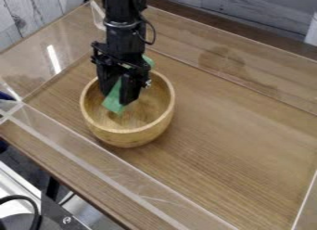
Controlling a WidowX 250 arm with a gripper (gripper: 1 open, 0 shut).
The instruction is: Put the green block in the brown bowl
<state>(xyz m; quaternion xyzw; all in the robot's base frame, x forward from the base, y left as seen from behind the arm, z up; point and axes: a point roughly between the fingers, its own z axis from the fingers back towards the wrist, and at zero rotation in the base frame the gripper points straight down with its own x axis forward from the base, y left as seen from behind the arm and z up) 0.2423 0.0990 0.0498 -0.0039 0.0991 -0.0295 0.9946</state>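
Note:
The brown bowl [129, 134] stands on the wooden table, left of centre. My black gripper [121, 85] points almost straight down into it from above, shut on the green block [115, 102]. The block hangs tilted between the fingers. Its lower end is down inside the bowl, close to the bottom. Whether it touches the bottom I cannot tell. The gripper's fingers reach below the bowl's rim on the far side.
A clear plastic wall [74, 158] runs along the table's front and left edges. Bare wooden tabletop [235, 113] stretches to the right of the bowl. Cables and a dark frame [19, 210] sit below the front left corner.

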